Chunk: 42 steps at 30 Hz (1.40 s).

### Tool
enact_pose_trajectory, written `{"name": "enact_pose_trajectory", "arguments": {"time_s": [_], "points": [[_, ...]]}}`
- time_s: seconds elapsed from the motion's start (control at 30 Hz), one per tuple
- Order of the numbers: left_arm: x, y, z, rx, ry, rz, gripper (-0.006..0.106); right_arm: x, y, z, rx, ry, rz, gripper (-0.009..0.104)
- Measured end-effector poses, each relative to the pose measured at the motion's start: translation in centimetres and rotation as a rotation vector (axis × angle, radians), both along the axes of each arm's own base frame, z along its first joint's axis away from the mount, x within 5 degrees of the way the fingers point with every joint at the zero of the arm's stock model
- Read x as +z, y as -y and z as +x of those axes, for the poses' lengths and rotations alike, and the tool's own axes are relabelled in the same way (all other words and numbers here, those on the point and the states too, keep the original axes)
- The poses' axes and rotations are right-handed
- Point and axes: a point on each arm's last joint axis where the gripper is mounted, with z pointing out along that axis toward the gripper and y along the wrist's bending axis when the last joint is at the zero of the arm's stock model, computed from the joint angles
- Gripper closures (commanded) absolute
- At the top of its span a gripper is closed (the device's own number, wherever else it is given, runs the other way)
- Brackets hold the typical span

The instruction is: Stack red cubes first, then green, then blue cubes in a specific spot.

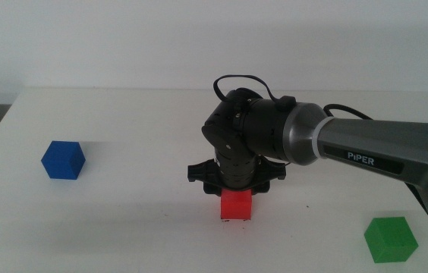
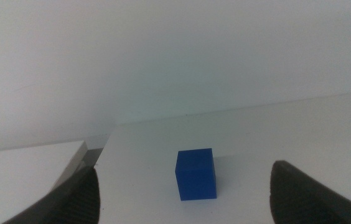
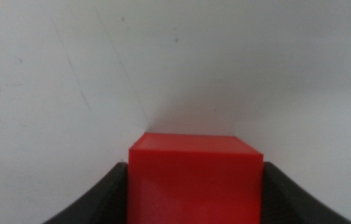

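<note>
Flanking the pincer-held red cube: blue cube, green cube.

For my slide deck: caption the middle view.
Right gripper clamps the red cube at table centre; blue cube and green cube wait apart.

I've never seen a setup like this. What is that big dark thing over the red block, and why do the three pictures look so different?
It is a robot arm, one of two at a white table. The middle view looks down over the table from a camera above. The other two pictures come from small cameras on each arm's wrist, looking out past its pincer.

The right pincer reaches in from the right and is closed on the red cube; its wrist view shows that cube filling the gap between the two dark jaws. The left pincer waits open at the table's near left edge, facing the blue cube. The green cube sits untouched near the front right.
</note>
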Motion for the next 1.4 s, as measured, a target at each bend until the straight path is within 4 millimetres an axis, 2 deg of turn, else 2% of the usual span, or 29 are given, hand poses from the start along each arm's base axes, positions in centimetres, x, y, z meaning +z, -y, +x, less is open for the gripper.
{"name": "enact_pose_trajectory", "arguments": {"time_s": [0.03,0.17,0.27,0.37,0.43,0.57,0.7,0.8,0.87,0.97,1.13,1.23,1.4], "points": [[0.0,0.0,0.0,0.0,0.0,0.0,0.007,0.0,0.0,0.0,0.002,0.0,-0.001,0.057],[0.0,0.0,0.0,0.0,0.0,0.0,0.007,-0.1,0.1,0.0,0.003,-0.007,-0.01,0.034],[0.0,0.0,0.0,0.0,0.0,0.0,0.007,-0.3,0.1,-0.1,0.01,-0.017,-0.026,0.021],[0.0,0.0,0.0,0.0,0.0,0.0,0.007,0.6,0.3,-0.1,0.038,-0.005,-0.023,0.019],[0.0,0.0,0.0,0.0,0.0,0.0,0.007,2.9,0.6,-0.4,0.075,0.029,-0.001,0.019],[0.0,0.0,0.0,0.0,0.0,0.0,0.007,10.2,2.9,-2.0,0.178,0.131,0.018,0.019],[0.0,0.0,0.0,0.0,0.0,0.0,0.007,17.0,7.9,-3.8,0.177,0.214,-0.005,0.019],[0.0,0.0,0.0,0.0,0.0,0.0,0.007,20.1,11.7,-5.4,0.154,0.278,-0.014,0.019],[0.0,0.0,0.0,0.0,0.0,0.0,0.007,21.2,14.2,-6.9,0.129,0.302,-0.011,0.018],[0.0,0.0,0.0,0.0,0.0,0.0,0.007,21.0,17.4,-9.1,0.09,0.29,-0.021,0.011],[0.0,0.0,0.0,0.0,0.0,0.0,0.007,18.6,21.6,-11.6,0.021,0.229,-0.008,0.003],[0.0,0.0,0.0,0.0,0.0,0.0,0.007,15.7,23.0,-11.8,0.002,0.156,0.011,0.003],[0.0,0.0,0.0,0.0,0.0,0.0,0.007,10.6,24.4,-11.5,-0.019,0.099,0.039,0.003]]}}
